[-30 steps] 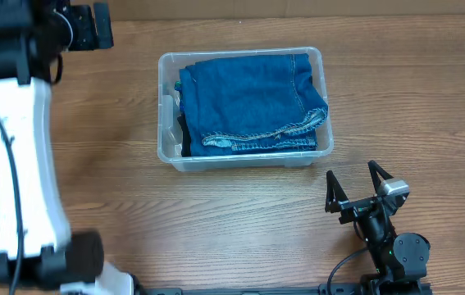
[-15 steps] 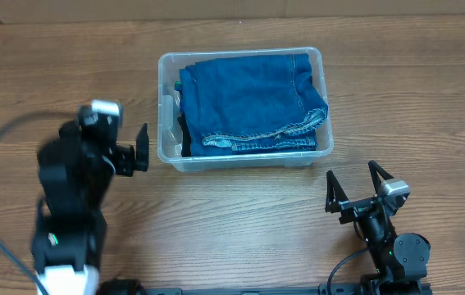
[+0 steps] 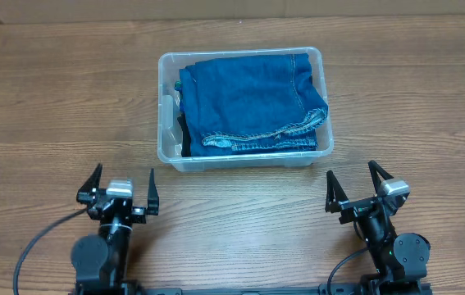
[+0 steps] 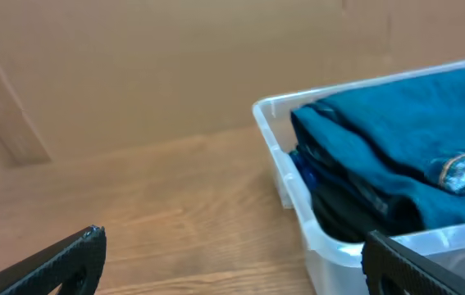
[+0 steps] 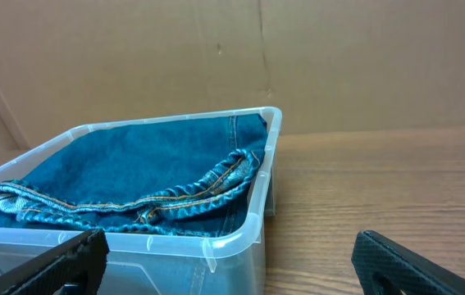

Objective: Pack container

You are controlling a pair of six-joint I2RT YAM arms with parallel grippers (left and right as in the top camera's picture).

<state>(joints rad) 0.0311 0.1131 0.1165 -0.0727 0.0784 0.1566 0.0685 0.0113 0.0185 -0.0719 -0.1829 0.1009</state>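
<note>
The clear plastic container (image 3: 163, 106) stands at the table's middle back. Folded blue jeans (image 3: 248, 98) fill it, with a dark garment under them at its left side. The container also shows in the left wrist view (image 4: 275, 139) and the right wrist view (image 5: 240, 233), jeans inside (image 5: 134, 176). My left gripper (image 3: 120, 191) is open and empty at the front left, below the container's left corner. My right gripper (image 3: 355, 187) is open and empty at the front right, below its right corner. Neither touches the container.
A brown cardboard wall (image 5: 216, 57) runs behind the wooden table (image 3: 404, 106). Both arm bases sit at the front edge.
The left arm has swung down from the far left and folded back to the front left. The right arm and the container have not moved.
</note>
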